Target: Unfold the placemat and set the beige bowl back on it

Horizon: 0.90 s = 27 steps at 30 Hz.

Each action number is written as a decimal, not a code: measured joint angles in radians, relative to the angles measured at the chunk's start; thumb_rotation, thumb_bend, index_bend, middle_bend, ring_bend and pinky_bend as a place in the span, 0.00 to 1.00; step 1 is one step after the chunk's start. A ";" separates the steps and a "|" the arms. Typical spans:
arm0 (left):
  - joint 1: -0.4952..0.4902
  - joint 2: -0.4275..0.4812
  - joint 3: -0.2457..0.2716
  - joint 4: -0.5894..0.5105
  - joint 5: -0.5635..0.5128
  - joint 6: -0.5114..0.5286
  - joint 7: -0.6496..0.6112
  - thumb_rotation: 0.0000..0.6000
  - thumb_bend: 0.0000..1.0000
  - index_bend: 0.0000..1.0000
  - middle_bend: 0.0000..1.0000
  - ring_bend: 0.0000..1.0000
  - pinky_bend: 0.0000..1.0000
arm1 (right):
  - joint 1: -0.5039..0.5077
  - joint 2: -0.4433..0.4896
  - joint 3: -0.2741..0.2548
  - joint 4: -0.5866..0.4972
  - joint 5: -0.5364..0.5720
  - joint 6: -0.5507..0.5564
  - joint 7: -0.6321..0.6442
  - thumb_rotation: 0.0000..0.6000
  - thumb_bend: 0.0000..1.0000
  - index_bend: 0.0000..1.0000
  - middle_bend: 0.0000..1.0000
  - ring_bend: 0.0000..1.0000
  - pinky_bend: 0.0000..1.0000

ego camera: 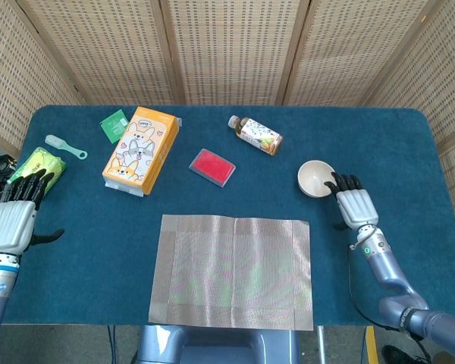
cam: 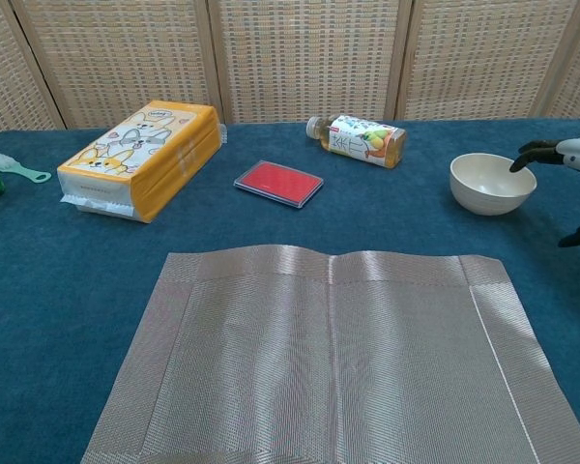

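A: Start at the left. What is the left hand (ego camera: 11, 221) doing?

B: It hovers at the table's (ego camera: 409, 144) left edge with its fingers (ego camera: 26, 184) apart and straight, holding nothing. Just beyond the fingertips lies a green packet (ego camera: 36, 171), and further out a small pale brush (ego camera: 64, 146).

A: And moving right from there?

B: An orange tissue pack (ego camera: 139, 150) with a green sachet (ego camera: 114, 125) beside its far corner, then a red flat case (ego camera: 212, 167), then a bottle (ego camera: 255, 134) lying on its side. Nearer the robot, the placemat (ego camera: 233, 271) lies spread flat, a crease down its middle, well apart from both hands.

A: The beige bowl (ego camera: 316, 177)?

B: On the blue cloth beyond the placemat's far right corner, upright, not on the mat. The right hand's fingertips reach its right rim.

A: Is the right hand (ego camera: 353, 206) holding it?

B: No. The chest view shows the fingers (cam: 534, 150) spread and curved over the rim with the thumb hanging apart below; whether they touch the rim I cannot tell.
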 measured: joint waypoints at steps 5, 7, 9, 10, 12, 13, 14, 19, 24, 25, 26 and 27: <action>0.003 0.003 -0.010 0.009 -0.004 -0.016 -0.013 1.00 0.00 0.00 0.00 0.00 0.00 | 0.045 -0.070 0.007 0.098 0.029 -0.042 -0.009 1.00 0.13 0.28 0.00 0.00 0.00; 0.002 0.003 -0.013 0.012 -0.008 -0.029 -0.021 1.00 0.00 0.00 0.00 0.00 0.00 | 0.060 -0.096 0.009 0.137 0.029 -0.051 -0.004 1.00 0.22 0.35 0.00 0.00 0.00; 0.000 0.002 -0.017 0.017 -0.013 -0.040 -0.022 1.00 0.00 0.00 0.00 0.00 0.00 | 0.074 -0.123 0.011 0.177 0.027 -0.057 0.009 1.00 0.30 0.43 0.00 0.00 0.00; 0.000 0.001 -0.019 0.020 -0.016 -0.043 -0.021 1.00 0.00 0.00 0.00 0.00 0.00 | 0.080 -0.135 0.012 0.195 0.025 -0.059 0.018 1.00 0.35 0.48 0.00 0.00 0.00; -0.001 -0.003 -0.023 0.023 -0.020 -0.048 -0.016 1.00 0.00 0.00 0.00 0.00 0.00 | 0.092 -0.160 0.015 0.238 0.017 -0.060 0.042 1.00 0.45 0.54 0.00 0.00 0.00; -0.002 -0.004 -0.024 0.024 -0.023 -0.051 -0.014 1.00 0.00 0.00 0.00 0.00 0.00 | 0.097 -0.171 0.016 0.257 0.011 -0.057 0.054 1.00 0.50 0.58 0.00 0.00 0.00; -0.002 -0.006 -0.026 0.026 -0.026 -0.054 -0.012 1.00 0.00 0.00 0.00 0.00 0.00 | 0.101 -0.182 0.017 0.276 0.004 -0.052 0.069 1.00 0.54 0.60 0.00 0.00 0.00; -0.001 -0.009 -0.031 0.029 -0.034 -0.063 -0.007 1.00 0.00 0.00 0.00 0.00 0.00 | 0.114 -0.221 0.014 0.353 -0.057 -0.002 0.165 1.00 0.65 0.66 0.00 0.00 0.00; 0.006 -0.003 -0.033 0.024 -0.022 -0.061 -0.016 1.00 0.00 0.00 0.00 0.00 0.00 | 0.104 -0.205 -0.003 0.335 -0.131 0.087 0.253 1.00 0.65 0.67 0.00 0.00 0.00; 0.007 -0.002 -0.033 0.023 -0.020 -0.061 -0.018 1.00 0.00 0.00 0.00 0.00 0.00 | 0.099 -0.193 -0.010 0.316 -0.152 0.112 0.266 1.00 0.65 0.67 0.00 0.00 0.00; 0.008 -0.002 -0.033 0.023 -0.018 -0.061 -0.019 1.00 0.00 0.00 0.00 0.00 0.00 | 0.095 -0.182 -0.015 0.301 -0.168 0.132 0.272 1.00 0.65 0.67 0.00 0.00 0.00; 0.009 -0.001 -0.033 0.022 -0.015 -0.061 -0.021 1.00 0.00 0.00 0.00 0.00 0.00 | 0.089 -0.168 -0.023 0.278 -0.188 0.157 0.277 1.00 0.65 0.67 0.00 0.00 0.00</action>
